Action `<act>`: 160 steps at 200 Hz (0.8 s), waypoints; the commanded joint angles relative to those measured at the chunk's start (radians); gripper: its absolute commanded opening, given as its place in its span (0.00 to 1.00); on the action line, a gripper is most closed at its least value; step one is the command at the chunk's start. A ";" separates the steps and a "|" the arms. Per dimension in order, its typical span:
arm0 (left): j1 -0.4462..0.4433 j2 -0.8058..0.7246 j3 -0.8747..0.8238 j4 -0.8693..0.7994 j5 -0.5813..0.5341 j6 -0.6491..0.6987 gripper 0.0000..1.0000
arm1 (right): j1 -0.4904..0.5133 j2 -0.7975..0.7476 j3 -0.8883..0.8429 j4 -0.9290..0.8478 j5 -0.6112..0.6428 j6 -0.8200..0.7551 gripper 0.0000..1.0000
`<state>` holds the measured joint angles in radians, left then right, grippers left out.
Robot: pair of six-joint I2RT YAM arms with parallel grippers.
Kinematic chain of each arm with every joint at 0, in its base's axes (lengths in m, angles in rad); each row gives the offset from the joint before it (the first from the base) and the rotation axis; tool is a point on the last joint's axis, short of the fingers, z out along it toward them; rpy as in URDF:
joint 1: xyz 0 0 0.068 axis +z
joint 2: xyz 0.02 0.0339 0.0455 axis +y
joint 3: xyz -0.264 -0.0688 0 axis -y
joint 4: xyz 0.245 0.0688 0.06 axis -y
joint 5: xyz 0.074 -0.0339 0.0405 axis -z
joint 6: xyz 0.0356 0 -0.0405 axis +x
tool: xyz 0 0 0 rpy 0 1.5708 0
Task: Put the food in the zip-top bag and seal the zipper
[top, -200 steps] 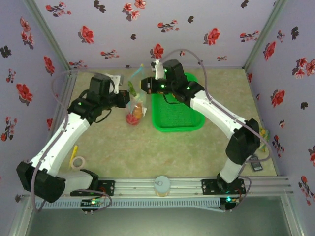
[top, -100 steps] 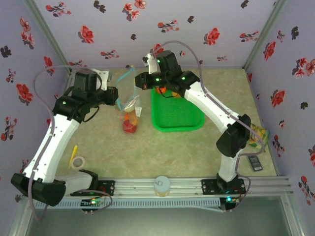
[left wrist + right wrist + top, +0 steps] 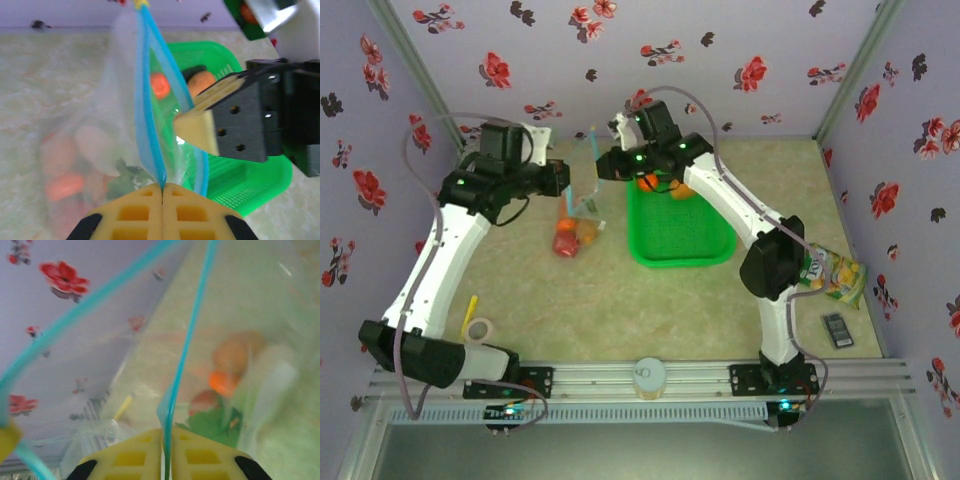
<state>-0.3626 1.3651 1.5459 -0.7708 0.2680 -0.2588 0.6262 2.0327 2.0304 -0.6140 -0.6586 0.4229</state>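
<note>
From above, the clear zip-top bag (image 3: 584, 205) hangs between the left gripper (image 3: 567, 182) and right gripper (image 3: 603, 166), with the food (image 3: 567, 240) sagging inside, beside the green basket (image 3: 680, 242). Left wrist: jaws clamped on the blue zipper (image 3: 150, 125). Right wrist: jaws pinched on the same strip, food beyond.

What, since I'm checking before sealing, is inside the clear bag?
Through the zip-top bag, blurred: an orange piece, a pale piece, reddish lumps and green leaves. The left gripper, pinching the mouth, covers part of it, so no full count.
</note>
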 commanded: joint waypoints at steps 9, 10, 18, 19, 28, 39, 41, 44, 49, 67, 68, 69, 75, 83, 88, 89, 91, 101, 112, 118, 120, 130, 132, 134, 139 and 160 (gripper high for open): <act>-0.071 0.061 -0.088 0.112 0.061 -0.043 0.00 | -0.046 -0.111 -0.196 0.036 0.034 -0.030 0.18; -0.073 0.063 -0.090 0.116 0.061 -0.044 0.00 | -0.047 -0.112 -0.201 0.037 0.036 -0.031 0.18; -0.088 0.080 -0.107 0.139 0.069 -0.054 0.00 | -0.059 -0.133 -0.245 0.039 0.053 -0.036 0.19; -0.089 0.082 -0.109 0.142 0.070 -0.055 0.00 | -0.061 -0.137 -0.250 0.039 0.056 -0.036 0.19; -0.103 0.104 -0.123 0.164 0.077 -0.064 0.00 | -0.076 -0.154 -0.291 0.038 0.071 -0.041 0.19; -0.117 0.130 -0.134 0.187 0.087 -0.075 0.00 | -0.092 -0.171 -0.336 0.040 0.083 -0.045 0.20; -0.121 0.135 -0.137 0.191 0.089 -0.076 0.00 | -0.094 -0.174 -0.343 0.039 0.085 -0.048 0.20; -0.125 0.142 -0.140 0.198 0.090 -0.079 0.00 | -0.097 -0.177 -0.352 0.039 0.088 -0.048 0.20; -0.132 0.152 -0.143 0.209 0.094 -0.082 0.00 | -0.103 -0.180 -0.365 0.038 0.093 -0.049 0.20; -0.149 0.186 -0.148 0.235 0.100 -0.095 0.00 | -0.115 -0.192 -0.404 0.032 0.112 -0.058 0.22; -0.150 0.188 -0.148 0.237 0.101 -0.096 0.00 | -0.115 -0.193 -0.405 0.031 0.114 -0.058 0.22; -0.151 0.190 -0.148 0.238 0.101 -0.097 0.00 | -0.116 -0.192 -0.406 0.032 0.116 -0.059 0.22; -0.155 0.196 -0.149 0.245 0.102 -0.100 0.00 | -0.120 -0.196 -0.415 0.028 0.123 -0.061 0.22; -0.158 0.202 -0.148 0.252 0.105 -0.103 0.00 | -0.123 -0.199 -0.426 0.026 0.136 -0.064 0.23; -0.161 0.205 -0.147 0.257 0.105 -0.105 0.00 | -0.127 -0.204 -0.431 0.024 0.145 -0.064 0.25; -0.162 0.206 -0.147 0.258 0.105 -0.105 0.00 | -0.127 -0.204 -0.432 0.024 0.146 -0.065 0.26; -0.161 0.207 -0.147 0.258 0.105 -0.105 0.00 | -0.128 -0.205 -0.434 0.023 0.152 -0.065 0.27; -0.162 0.207 -0.148 0.263 0.105 -0.106 0.00 | -0.134 -0.212 -0.442 0.015 0.173 -0.069 0.31; -0.163 0.204 -0.152 0.268 0.105 -0.109 0.00 | -0.139 -0.221 -0.452 0.006 0.195 -0.075 0.33; -0.164 0.201 -0.157 0.275 0.105 -0.113 0.00 | -0.143 -0.226 -0.461 0.002 0.210 -0.078 0.34; -0.164 0.199 -0.159 0.278 0.105 -0.114 0.00 | -0.144 -0.229 -0.463 0.001 0.217 -0.078 0.34; -0.164 0.189 -0.175 0.293 0.105 -0.119 0.00 | -0.147 -0.240 -0.475 -0.008 0.246 -0.085 0.36; -0.164 0.187 -0.178 0.297 0.105 -0.121 0.00 | -0.147 -0.242 -0.476 -0.010 0.251 -0.085 0.37; -0.164 0.185 -0.179 0.301 0.104 -0.121 0.00 | -0.148 -0.245 -0.481 -0.012 0.259 -0.085 0.38; -0.163 0.180 -0.187 0.309 0.102 -0.125 0.00 | -0.150 -0.252 -0.487 -0.016 0.275 -0.088 0.40; -0.159 0.162 -0.212 0.334 0.094 -0.135 0.00 | -0.158 -0.301 -0.532 0.015 0.352 -0.082 0.54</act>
<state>-0.5220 1.5658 1.3640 -0.4873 0.3534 -0.3668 0.4854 1.8141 1.5421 -0.6090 -0.4240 0.3531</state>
